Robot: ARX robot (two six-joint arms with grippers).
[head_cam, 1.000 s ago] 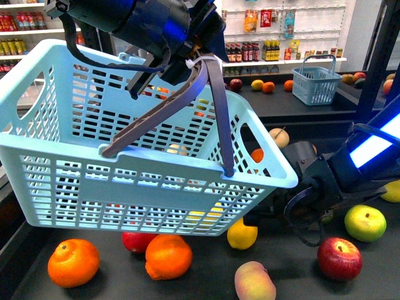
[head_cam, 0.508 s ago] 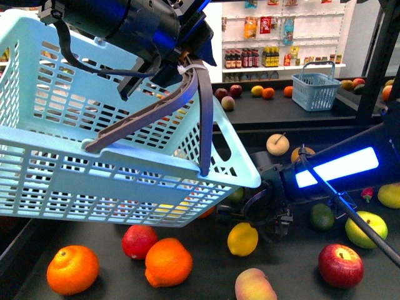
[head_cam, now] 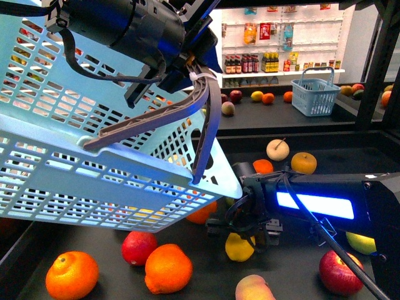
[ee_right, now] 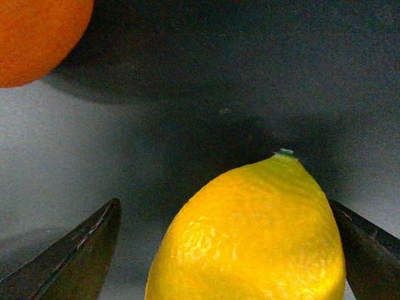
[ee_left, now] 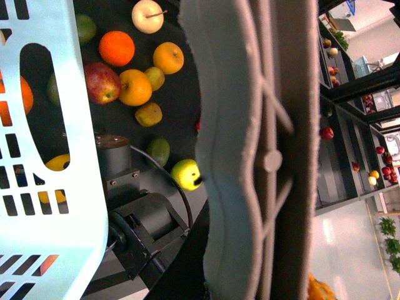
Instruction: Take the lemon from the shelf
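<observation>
A yellow lemon (head_cam: 238,247) lies on the black shelf deck (head_cam: 300,275). My right gripper (head_cam: 245,230) hangs open just above it. In the right wrist view the lemon (ee_right: 250,237) sits between the two open fingers (ee_right: 81,253), one on each side, not touching. My left gripper (head_cam: 178,65) is shut on the grey handle (head_cam: 150,119) of a light blue basket (head_cam: 81,162) and holds it tilted, high at the left. The handle (ee_left: 256,156) fills the left wrist view.
Oranges (head_cam: 167,267), a red apple (head_cam: 139,247), a peach (head_cam: 255,290), another red apple (head_cam: 340,272) and pears (head_cam: 277,149) lie on the deck round the lemon. An orange (ee_right: 37,34) shows near the lemon. A second basket (head_cam: 315,90) stands on a far shelf.
My right gripper has moved left and down over the lemon, now straddling it. The basket has shifted a little left and tilted more steeply.
</observation>
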